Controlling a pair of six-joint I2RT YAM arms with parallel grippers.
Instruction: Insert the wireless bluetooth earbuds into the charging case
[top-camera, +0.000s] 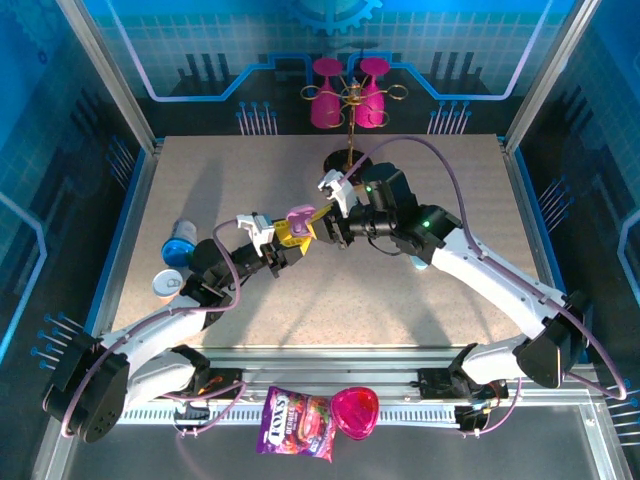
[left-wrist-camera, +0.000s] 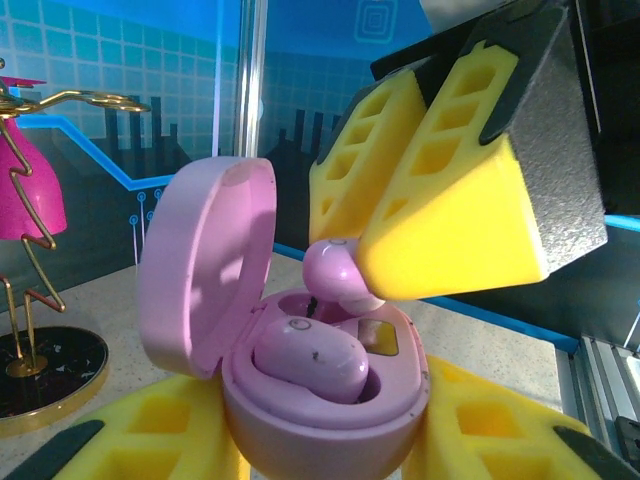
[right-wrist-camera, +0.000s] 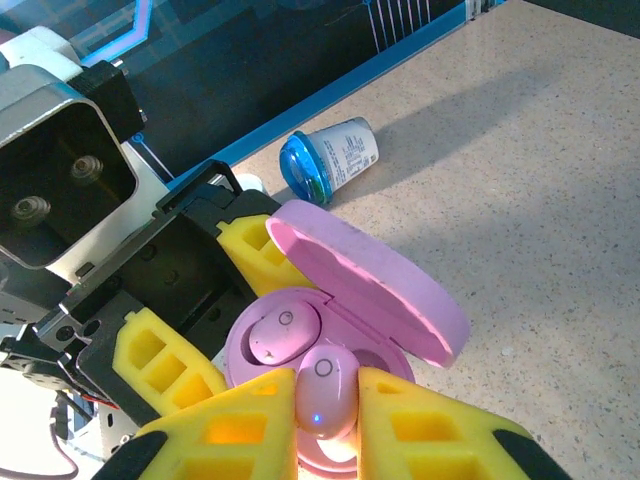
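Left wrist view: the charging case is cut off at the lower edge, its underside lost between the fingers of the left gripper. The earbud pinched by the right gripper is half hidden behind the nearer pad; you see only part of the socket under it. Right wrist view: that gripper's fingers run off the lower edge and cover the case's near rim. From above, the earbuds are too small to tell

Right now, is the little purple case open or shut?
Open: the case has its lid flipped back, showing one earbud lying inside.
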